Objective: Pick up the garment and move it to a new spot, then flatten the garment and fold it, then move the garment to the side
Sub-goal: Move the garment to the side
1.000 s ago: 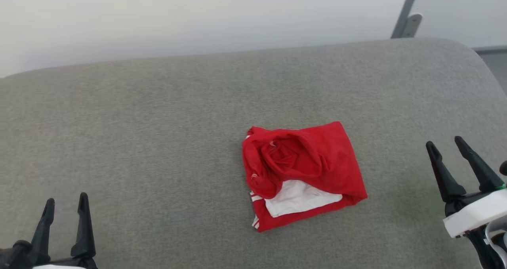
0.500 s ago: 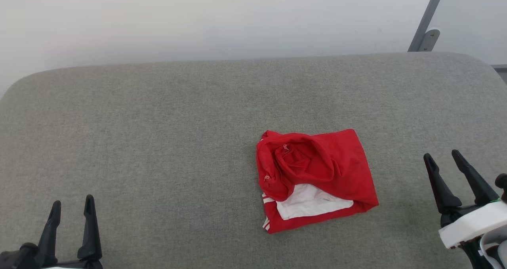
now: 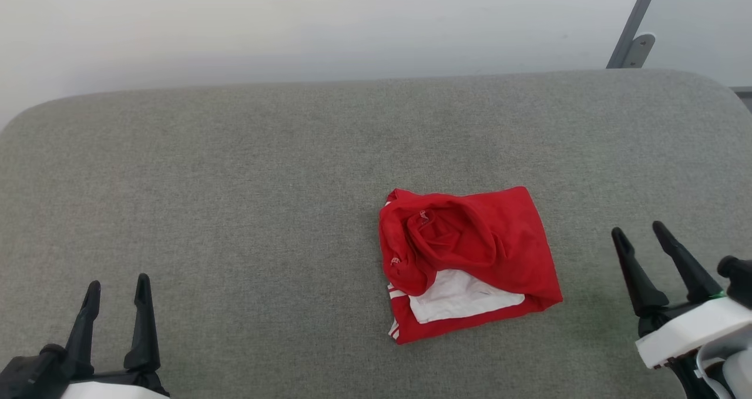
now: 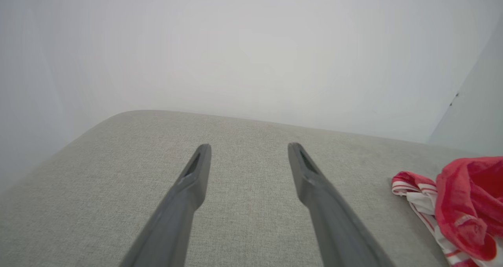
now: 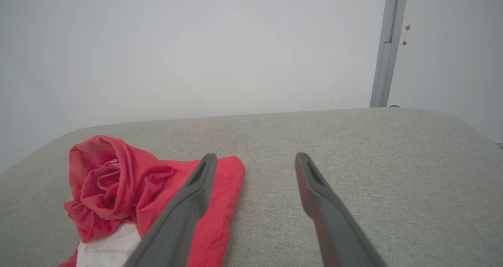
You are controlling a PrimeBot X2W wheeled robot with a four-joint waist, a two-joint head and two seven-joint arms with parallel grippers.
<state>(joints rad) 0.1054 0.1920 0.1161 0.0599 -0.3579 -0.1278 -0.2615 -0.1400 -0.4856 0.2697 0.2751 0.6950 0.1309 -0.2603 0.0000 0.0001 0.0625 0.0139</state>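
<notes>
The garment (image 3: 470, 258) lies in a crumpled, roughly folded heap right of centre on the grey fabric surface (image 3: 235, 181), red with a white sleeve and striped trim showing at its near side. My left gripper (image 3: 116, 287) stands open at the lower left, far from it, with nothing between its fingers. My right gripper (image 3: 639, 232) is open at the lower right, a short way right of the garment. In the left wrist view the garment (image 4: 459, 204) sits at the right edge, beside the open gripper (image 4: 248, 147). The right wrist view has the garment (image 5: 118, 180) left of the open gripper (image 5: 255, 156).
A pale wall (image 3: 294, 29) runs behind the surface's far edge. A grey metal post with a bracket (image 3: 633, 34) stands at the back right. The surface's corners are rounded at the far left and far right.
The camera shifted, so the whole picture moved. The left gripper has risen slightly into the head view and the right one edged left toward the garment. The garment itself lies as before.
</notes>
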